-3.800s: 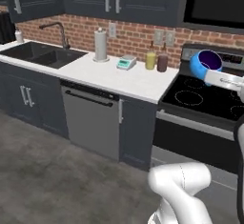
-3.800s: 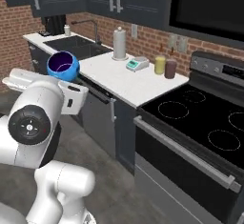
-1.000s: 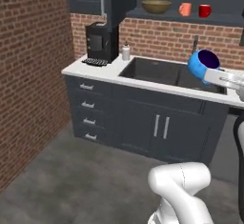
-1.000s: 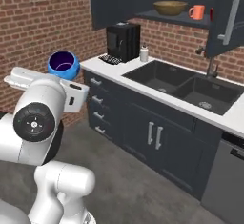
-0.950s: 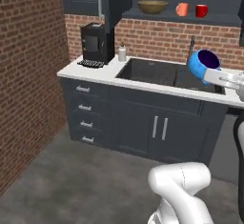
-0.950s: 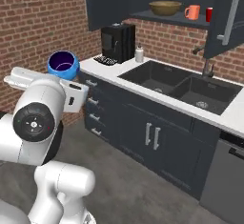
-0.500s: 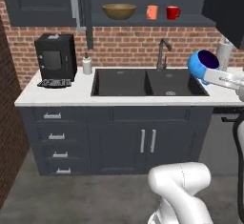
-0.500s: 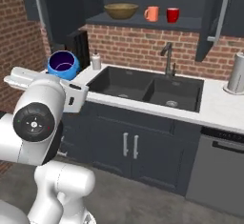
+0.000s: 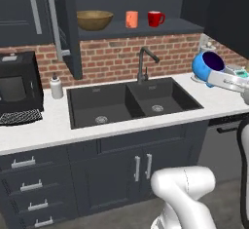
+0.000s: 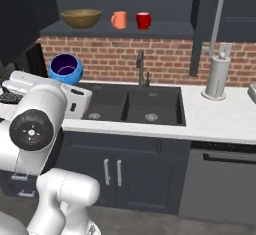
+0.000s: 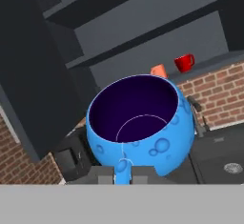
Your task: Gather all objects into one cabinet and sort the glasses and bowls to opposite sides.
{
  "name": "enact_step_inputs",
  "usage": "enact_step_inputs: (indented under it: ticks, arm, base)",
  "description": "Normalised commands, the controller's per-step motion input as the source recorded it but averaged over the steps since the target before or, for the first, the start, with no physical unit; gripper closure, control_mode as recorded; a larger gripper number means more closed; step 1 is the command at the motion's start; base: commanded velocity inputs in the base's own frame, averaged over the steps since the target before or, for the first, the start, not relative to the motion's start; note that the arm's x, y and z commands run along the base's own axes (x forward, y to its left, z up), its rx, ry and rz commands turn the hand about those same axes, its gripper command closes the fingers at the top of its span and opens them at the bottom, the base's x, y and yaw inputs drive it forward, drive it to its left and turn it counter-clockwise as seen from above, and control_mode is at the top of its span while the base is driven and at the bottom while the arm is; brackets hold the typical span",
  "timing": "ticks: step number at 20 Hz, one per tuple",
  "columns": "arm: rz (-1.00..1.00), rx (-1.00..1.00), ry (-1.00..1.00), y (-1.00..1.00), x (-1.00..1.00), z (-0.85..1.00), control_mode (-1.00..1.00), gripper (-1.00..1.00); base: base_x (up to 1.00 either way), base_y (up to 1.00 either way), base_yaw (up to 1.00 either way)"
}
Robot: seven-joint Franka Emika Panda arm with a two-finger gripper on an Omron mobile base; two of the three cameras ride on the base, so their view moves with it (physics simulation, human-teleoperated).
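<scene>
Our claw (image 11: 123, 170) pinches the handle of the blue bowl (image 11: 141, 123), one dark finger tip on each side of the handle, in the hand view. We see the bowl tipped so that its dark purple inside faces the camera, and its glossy outside carries a pattern of round bubbles. In the left base view the blue bowl (image 9: 208, 68) hangs in the air at the end of our white arm, above the right end of the white desk (image 9: 221, 102). In the right base view the same bowl (image 10: 65, 68) sits above our arm's white shoulder, in front of the brick wall.

Below and beyond it, a dark double sink (image 9: 131, 102) is set into the desk, with a dark faucet (image 9: 145, 62) behind it. A small white bottle (image 9: 57, 87) stands left of the sink, beside a black coffee machine (image 9: 18, 88). A paper towel roll (image 10: 217, 75) stands upright on the desk right of the sink.

Farthest off, the cabinet (image 9: 62, 26) stands open above the sink. On its dark shelf (image 9: 170, 28) rest the wooden bowl (image 9: 95, 20), the orange cup (image 9: 132, 19) and the red mug (image 9: 155, 18), in that order from left to right, each apart from the next. The long silver handle (image 10: 218, 16) runs upright on the door. We can read no writing or brand on anything.
</scene>
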Motion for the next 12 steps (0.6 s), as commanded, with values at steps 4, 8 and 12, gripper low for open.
enact_step_inputs:
  ticks: [4, 8, 12]
  arm:
    - [0.0, 0.0, 0.0, 0.0, 0.0, 0.0, 1.0, 1.0]
    - [0.0, 0.0, 0.0, 0.0, 0.0, 0.0, 1.0, 1.0]
    - [0.0, 0.0, 0.0, 0.0, 0.0, 0.0, 1.0, 1.0]
  base:
    - [0.81, 0.29, 0.0]
    - [0.44, 0.31, 0.06]
    - [0.01, 0.09, 0.0]
